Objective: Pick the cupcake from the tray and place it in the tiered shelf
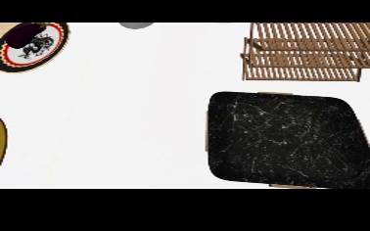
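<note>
White desk (115, 117): black marbled tray (282, 139) at lower right, bare of any cupcake; wooden tiered shelf (307, 51) just beyond it, no cupcake visible there either. Decorated plate (33, 46) at far left. Neither robot hand in view; state unknown. Progress cannot be judged.

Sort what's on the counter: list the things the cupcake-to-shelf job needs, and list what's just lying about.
For the job:
- black marbled tray, at the lower right; no cupcake shows on it
- wooden tiered shelf, at the upper right

Lying about:
- patterned plate at the upper left, with a dark item on it
- grey object at the top edge
- yellowish object at the left edge

Neither hand is in view.
</note>
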Tool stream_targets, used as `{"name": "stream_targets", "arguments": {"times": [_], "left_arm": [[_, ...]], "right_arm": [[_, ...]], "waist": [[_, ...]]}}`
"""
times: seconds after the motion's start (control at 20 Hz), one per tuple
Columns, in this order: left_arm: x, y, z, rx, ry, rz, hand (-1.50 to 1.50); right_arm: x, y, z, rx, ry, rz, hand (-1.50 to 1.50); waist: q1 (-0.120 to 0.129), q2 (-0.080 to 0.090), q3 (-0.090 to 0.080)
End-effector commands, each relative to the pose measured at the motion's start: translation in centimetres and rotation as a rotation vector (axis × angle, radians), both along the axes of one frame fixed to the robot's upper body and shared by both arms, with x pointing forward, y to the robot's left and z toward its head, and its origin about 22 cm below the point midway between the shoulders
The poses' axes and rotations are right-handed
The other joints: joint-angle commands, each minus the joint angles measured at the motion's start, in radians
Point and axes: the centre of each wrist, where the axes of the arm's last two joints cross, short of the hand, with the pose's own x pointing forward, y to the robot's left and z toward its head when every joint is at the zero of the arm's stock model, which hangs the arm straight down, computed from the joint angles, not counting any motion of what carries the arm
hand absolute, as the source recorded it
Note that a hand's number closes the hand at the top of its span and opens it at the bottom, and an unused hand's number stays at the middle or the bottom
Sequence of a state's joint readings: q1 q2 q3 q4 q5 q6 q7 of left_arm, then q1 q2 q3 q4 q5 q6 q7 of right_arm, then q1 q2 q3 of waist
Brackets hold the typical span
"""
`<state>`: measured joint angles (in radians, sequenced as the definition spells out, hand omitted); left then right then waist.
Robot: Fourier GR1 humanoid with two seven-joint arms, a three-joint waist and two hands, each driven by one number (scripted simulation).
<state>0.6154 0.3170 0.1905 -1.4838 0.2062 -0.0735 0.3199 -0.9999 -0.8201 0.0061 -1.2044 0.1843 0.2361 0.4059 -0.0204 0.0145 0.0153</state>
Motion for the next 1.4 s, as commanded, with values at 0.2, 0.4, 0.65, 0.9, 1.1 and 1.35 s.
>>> {"name": "stream_targets", "arguments": {"times": [0.2,0.4,0.65,0.9,1.1,1.35], "left_arm": [[11.2,-4.5,3.5,-0.084,-0.439,-0.195,0.0],[10.9,-4.7,3.1,-0.084,-0.425,-0.205,0.0],[10.6,-4.4,3.0,-0.069,-0.414,-0.196,0.0],[10.7,-4.6,2.9,-0.079,-0.418,-0.195,0.0],[10.0,-4.2,2.6,-0.061,-0.409,-0.168,0.0],[9.7,-3.9,2.7,-0.068,-0.405,-0.172,0.0]], "right_arm": [[1.4,-1.2,0.0,0.263,-0.041,-0.035,-1.5],[2.3,-1.8,-0.5,0.435,-0.063,-0.014,-1.5],[2.3,-2.7,0.8,0.623,-0.103,-0.017,-1.5],[1.7,-5.1,1.8,0.714,-0.212,-0.108,-1.5],[0.3,-7.9,3.4,0.701,-0.265,-0.259,-1.5],[-1.3,-11.4,3.7,0.805,-0.321,-0.337,-1.5]], "waist": [[-0.037,-0.004,-0.017],[-0.028,0.0,-0.014],[-0.042,-0.011,-0.016],[-0.059,-0.004,-0.016],[-0.067,-0.007,-0.018],[-0.091,-0.011,-0.014]]}}
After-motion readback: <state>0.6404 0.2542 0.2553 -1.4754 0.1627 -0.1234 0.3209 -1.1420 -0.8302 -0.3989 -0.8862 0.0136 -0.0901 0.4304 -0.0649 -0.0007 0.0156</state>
